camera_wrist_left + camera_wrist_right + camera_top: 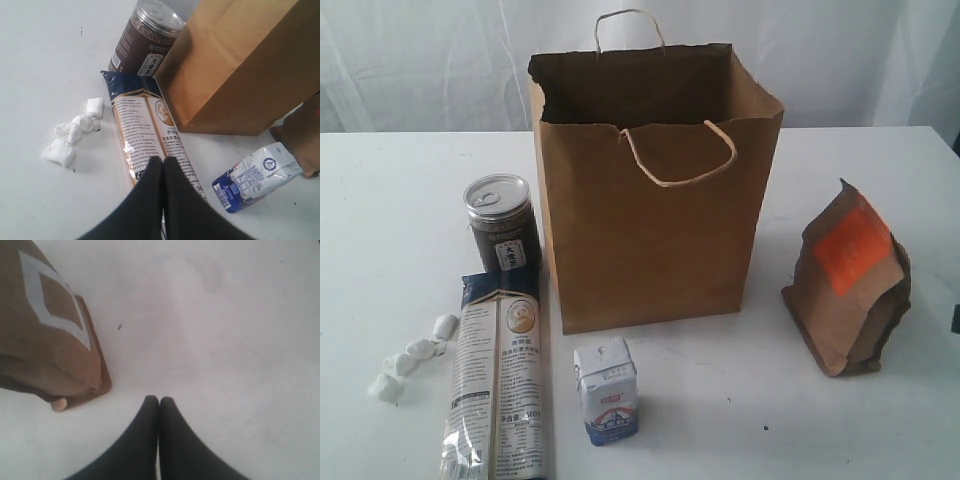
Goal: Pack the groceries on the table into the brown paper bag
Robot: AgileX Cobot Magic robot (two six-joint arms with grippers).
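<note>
White tabletop [740, 430]. Tall brown kraft-paper bag [655, 220] upright, mouth open, mid-table. Long noodle packet [500, 380] and orange-labelled brown pouch [850, 290] outside it. Left gripper [162, 164] closed, empty, over packet end. Right gripper [159, 402] closed, empty, near pouch. Likely between picks; next move needs jaws opened, then grasp.

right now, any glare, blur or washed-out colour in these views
Exterior view: even, soft light, faint shadows, sheen on the noodle packet. Left wrist view: sharp, but the left fingers are a featureless black. Right wrist view: table washed out pinkish, brown pouch label bleached pale.
</note>
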